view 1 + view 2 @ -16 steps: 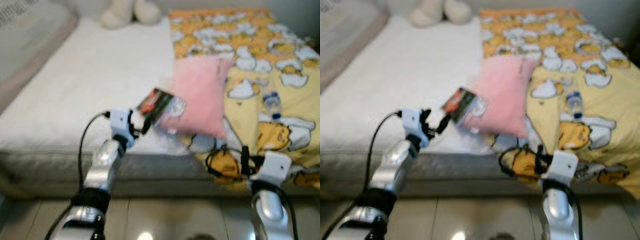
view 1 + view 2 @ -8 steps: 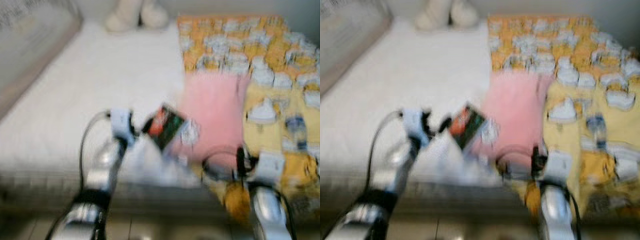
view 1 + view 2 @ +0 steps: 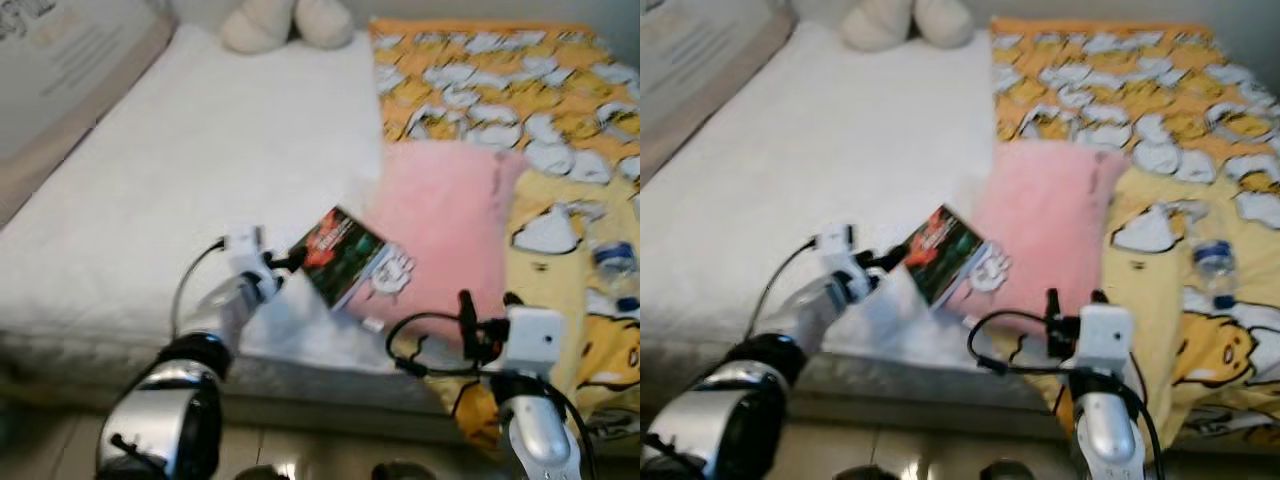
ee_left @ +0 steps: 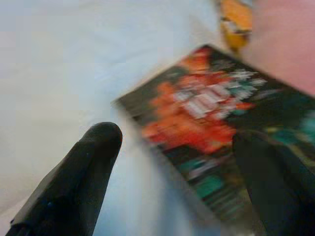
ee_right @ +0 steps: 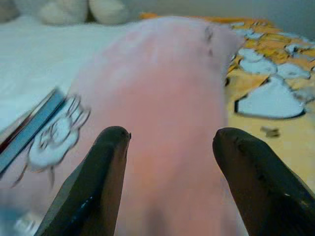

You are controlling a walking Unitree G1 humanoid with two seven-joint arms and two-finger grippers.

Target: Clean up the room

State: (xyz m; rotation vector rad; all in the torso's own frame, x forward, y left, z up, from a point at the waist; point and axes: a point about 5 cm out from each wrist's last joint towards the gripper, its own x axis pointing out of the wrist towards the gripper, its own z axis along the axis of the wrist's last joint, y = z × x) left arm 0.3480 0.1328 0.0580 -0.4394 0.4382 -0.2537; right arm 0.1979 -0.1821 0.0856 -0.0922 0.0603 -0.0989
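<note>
A bed (image 3: 200, 180) with a white sheet is seen from the head views, and its near edge is close to the robot. A book (image 3: 338, 256) with a dark cover and red print is lying on the sheet near this near edge, and one of its sides is leaned against a pink pillow (image 3: 445, 235). The pillow is placed at the border between the white sheet and a yellow blanket (image 3: 500, 90), which is spread over the right part of the bed.

The left gripper (image 4: 179, 157) is held just over the sheet at the left corner of the book. Its fingers (image 4: 93, 157) are spread wide, with the corner of the book seen between them, and nothing is gripped. Whether a finger touches the cover cannot be told because of blur.

The right gripper (image 5: 170, 162) is held at the near edge of the bed, directed at the pillow. Its fingers (image 5: 106, 167) are also spread wide and nothing is held.

A plastic bottle (image 3: 612, 270) is lying on the blanket near the right edge. A cream soft toy (image 3: 285, 22) is placed at the far edge of the bed.
</note>
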